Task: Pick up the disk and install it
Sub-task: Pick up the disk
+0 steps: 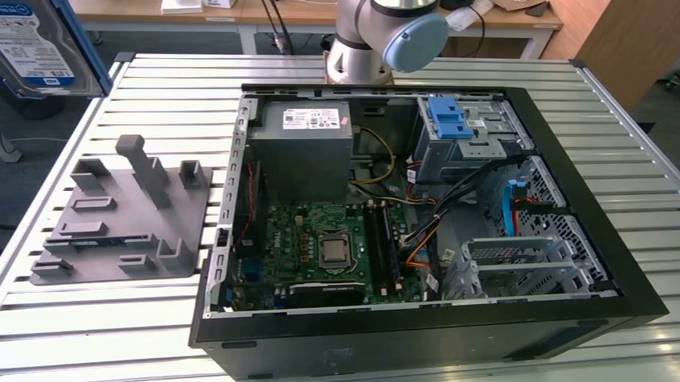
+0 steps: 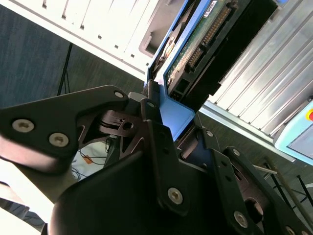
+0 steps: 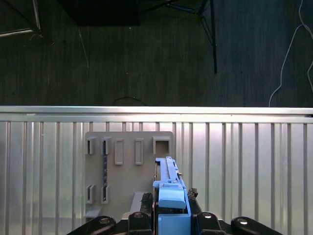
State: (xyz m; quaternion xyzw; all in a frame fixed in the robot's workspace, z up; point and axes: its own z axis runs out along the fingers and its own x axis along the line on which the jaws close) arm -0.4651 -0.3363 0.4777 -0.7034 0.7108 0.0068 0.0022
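Observation:
The disk (image 1: pixel 37 48) hangs in the air at the far upper corner of the exterior view's left, label facing the camera, blue bracket along its edge. In the first wrist view the disk (image 3: pixel 168 188) is seen edge-on, with my gripper (image 3: pixel 168 208) shut on it and a black finger on either side. The second wrist view shows the disk's (image 2: pixel 208 36) green circuit-board side and its blue bracket between the fingers (image 2: pixel 151 105) of my gripper (image 2: pixel 173 117). The disk is held above the grey fixture plate (image 3: pixel 129 166).
The grey fixture plate (image 1: pixel 117 215) with upright posts lies on the slatted metal table (image 1: pixel 95 334). To its right in the exterior view lies the open computer case (image 1: pixel 595 263), holding a grey power supply (image 1: pixel 302 151), a motherboard (image 1: pixel 330 247) and a drive bay with a blue caddy (image 1: pixel 448 119).

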